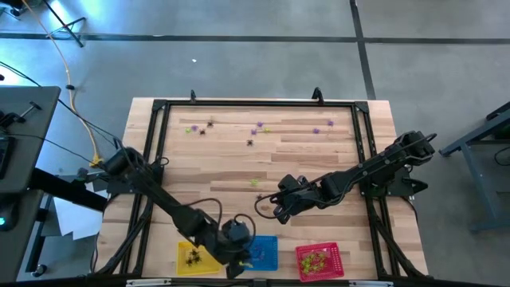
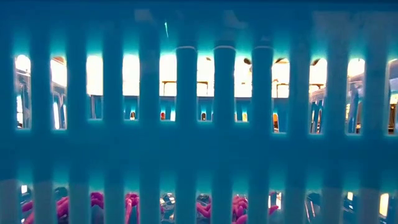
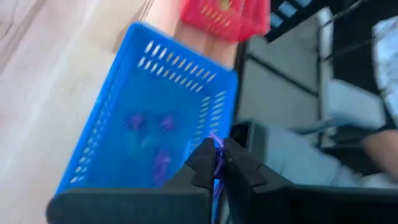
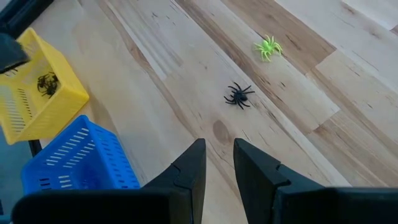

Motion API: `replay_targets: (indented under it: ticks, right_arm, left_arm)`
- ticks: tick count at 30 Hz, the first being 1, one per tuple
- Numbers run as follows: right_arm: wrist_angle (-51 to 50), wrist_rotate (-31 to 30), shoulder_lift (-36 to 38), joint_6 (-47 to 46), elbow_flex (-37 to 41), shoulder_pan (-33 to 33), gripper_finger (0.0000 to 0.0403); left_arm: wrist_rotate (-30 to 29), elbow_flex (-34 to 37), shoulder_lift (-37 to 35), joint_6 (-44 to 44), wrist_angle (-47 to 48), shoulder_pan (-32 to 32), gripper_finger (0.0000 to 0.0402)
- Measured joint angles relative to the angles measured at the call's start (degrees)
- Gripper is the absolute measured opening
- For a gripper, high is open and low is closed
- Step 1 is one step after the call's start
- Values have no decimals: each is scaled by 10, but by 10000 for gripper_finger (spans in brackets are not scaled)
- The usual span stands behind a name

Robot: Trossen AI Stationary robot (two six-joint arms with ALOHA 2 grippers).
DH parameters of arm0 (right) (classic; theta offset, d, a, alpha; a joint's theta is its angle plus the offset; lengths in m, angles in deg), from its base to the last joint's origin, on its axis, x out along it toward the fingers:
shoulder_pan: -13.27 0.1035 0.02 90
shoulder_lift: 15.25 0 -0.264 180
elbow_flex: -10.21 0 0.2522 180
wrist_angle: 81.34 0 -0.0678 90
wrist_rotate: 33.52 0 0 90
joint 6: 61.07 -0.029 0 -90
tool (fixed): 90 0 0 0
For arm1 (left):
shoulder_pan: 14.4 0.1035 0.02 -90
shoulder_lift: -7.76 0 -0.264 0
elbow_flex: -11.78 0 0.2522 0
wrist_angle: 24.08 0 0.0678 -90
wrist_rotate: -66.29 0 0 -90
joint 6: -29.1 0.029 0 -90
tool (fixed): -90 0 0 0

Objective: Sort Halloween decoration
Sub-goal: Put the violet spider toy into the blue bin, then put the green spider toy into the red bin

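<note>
**Spiders being sorted by colour: a purple one held over the blue basket**

Spiders (image 1: 259, 127) are scattered mostly along the far part of the counter (image 1: 319, 159), with a black spider (image 4: 238, 95) and a green spider (image 4: 268, 46) lying nearer its middle. Sorted ones already lie in the three baskets at the near edge: black in the yellow basket (image 1: 185, 265), purple in the blue basket (image 3: 106, 134), green in the red basket (image 1: 336, 261).

The step in hand is judged to be a drop-off. The left pincer (image 3: 219, 163) is closed, or all but closed, on a purple spider (image 3: 218, 160), which is seen pinched between the fingertips above the blue basket's near wall. The next move calls for the jaws to be parted while the tips are over the basket's inside, not its rim, so that the trinket falls among the purple ones.

The left arm is stretched from the left edge diagonally to the near edge, its wrist bent down over the gap between yellow and blue baskets. The right pincer (image 4: 217, 163) stands partly open and empty, just short of the black spider, which is judged its likely next pick; its arm reaches in from the right, low over the counter's middle.
</note>
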Motion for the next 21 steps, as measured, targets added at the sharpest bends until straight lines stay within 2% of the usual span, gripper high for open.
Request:
replay_targets:
  ticks: [4,10,16,21]
  right_arm:
    - [0,0,0,0,0,0,79]
    - [-1,0,0,0,0,0,79]
    - [0,0,0,0,0,0,79]
    - [-1,0,0,0,0,0,79]
  left_arm:
    - [27,-3,14,1,5,2,31]
    - [29,-3,19,13,6,0,82]
    - [5,-3,19,26,8,-2,135]
    - [-22,-3,15,26,12,-2,153]
